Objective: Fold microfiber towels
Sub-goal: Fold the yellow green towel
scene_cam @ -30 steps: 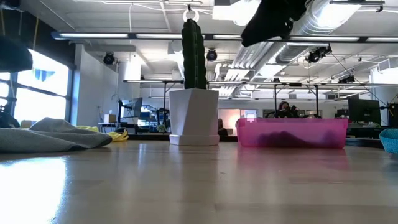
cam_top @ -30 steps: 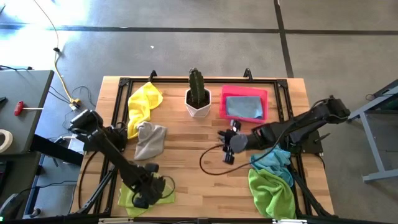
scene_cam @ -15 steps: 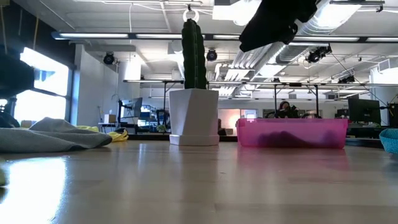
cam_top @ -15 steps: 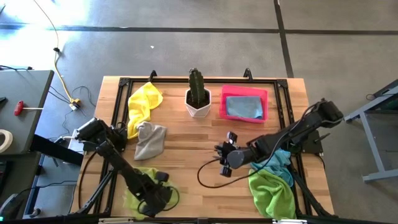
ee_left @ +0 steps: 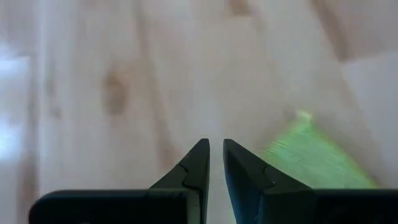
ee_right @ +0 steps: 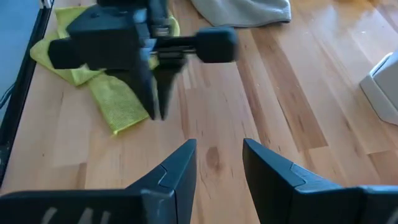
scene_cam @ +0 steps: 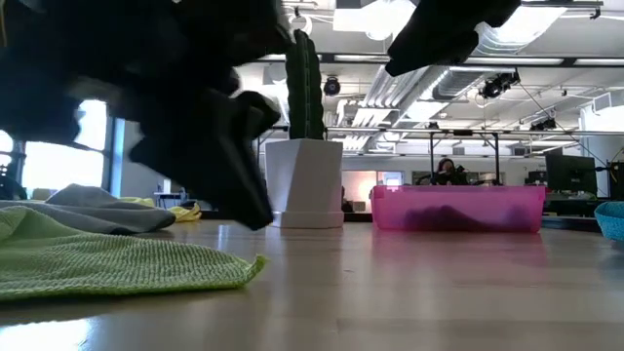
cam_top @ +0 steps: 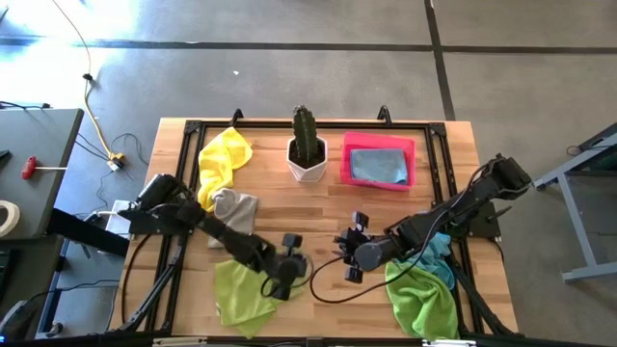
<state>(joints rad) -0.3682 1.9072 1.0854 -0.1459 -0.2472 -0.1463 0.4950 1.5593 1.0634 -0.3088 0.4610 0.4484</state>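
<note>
A lime green towel (cam_top: 241, 294) lies spread on the table near the front left, with one corner (scene_cam: 255, 261) flat on the wood. My left gripper (cam_top: 286, 277) hangs shut just to the right of it, above bare wood. It touches nothing, and the towel's edge (ee_left: 314, 158) shows beside its fingers. My right gripper (cam_top: 344, 253) is open and empty over bare wood at the table's middle, facing the left gripper (ee_right: 158, 99). A yellow towel (cam_top: 224, 159) and a grey towel (cam_top: 233, 217) lie crumpled at the back left. A light blue towel (cam_top: 376, 166) lies in the pink tray (cam_top: 378, 142).
A cactus in a white pot (cam_top: 308, 154) stands at the back middle. A blue towel (cam_top: 429, 249) and a second lime green towel (cam_top: 419, 299) lie heaped at the front right, partly under my right arm. A black cable (cam_top: 323, 275) loops above the wood between the grippers.
My left gripper has swung from the front left, where it was over the lime towel, toward the table's right and a little toward the far edge. The towel now lies more spread out, reaching farther right. My right gripper has moved a little toward the near edge.
</note>
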